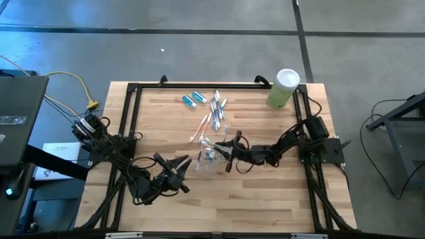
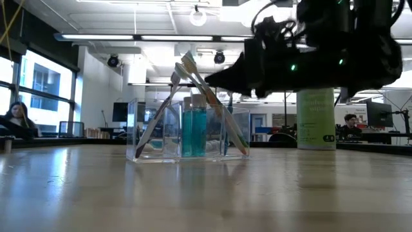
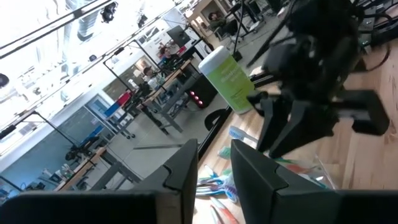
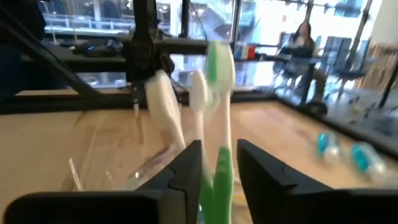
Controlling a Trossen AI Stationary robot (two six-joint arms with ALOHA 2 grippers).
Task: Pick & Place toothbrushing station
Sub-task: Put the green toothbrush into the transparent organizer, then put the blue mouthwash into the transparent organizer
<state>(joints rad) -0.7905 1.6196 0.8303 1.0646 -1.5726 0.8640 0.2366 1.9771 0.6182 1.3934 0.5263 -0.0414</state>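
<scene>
We see the right gripper [image 4: 214, 171] parted around a slim green brush [image 4: 219, 106] in the clear, boxy holder [image 2: 187, 132] mid-bench; the left gripper [image 1: 178, 174], nearer the front edge, is empty, slightly parted.

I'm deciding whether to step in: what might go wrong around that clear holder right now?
The right gripper sits around a green toothbrush standing in the clear holder; pulling away crookedly might drag it out or tip the light holder. Toothbrushes lean steeply against each other, so a nudge may topple them. The left gripper waits close by, so the arms might clash.
</scene>
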